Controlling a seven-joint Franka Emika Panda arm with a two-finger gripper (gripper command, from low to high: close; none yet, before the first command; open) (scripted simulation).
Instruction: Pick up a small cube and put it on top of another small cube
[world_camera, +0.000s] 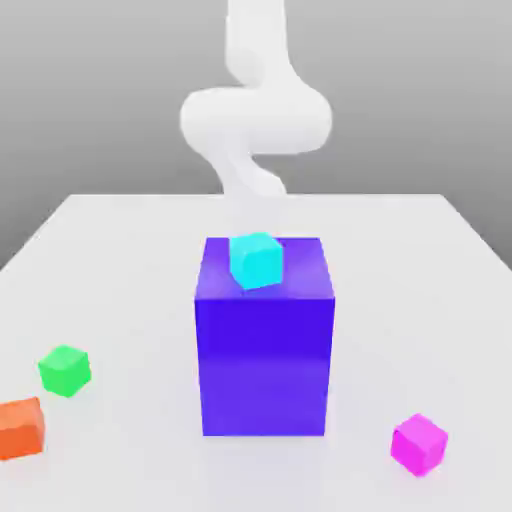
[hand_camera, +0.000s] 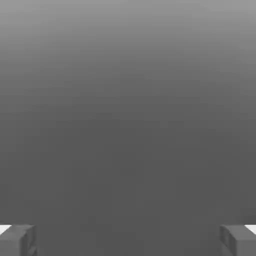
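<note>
**Operator:** Where are my two cubes?

**Spotter:** Your magenta-pink cube sits on the white table at the front, toward the exterior view's right, clear of everything. Your green cube is across on the exterior view's left, with an orange cube just beside it, nearer the camera; the frame edge cuts that orange one off. The two task cubes are well apart, with the big blue-purple block between them.

**Operator:** And the cyan one?

**Spotter:** The cyan cube rests on top of the block, slightly turned.

**Operator:** What about the hand?

**Spotter:** In the exterior view you get a pale, washed-out arm behind the block; its lower end is hard to make out. In the hand view, the gripper shows one fingertip at each lower corner, both cropped, spread wide with nothing between them, in front of plain grey.
</note>
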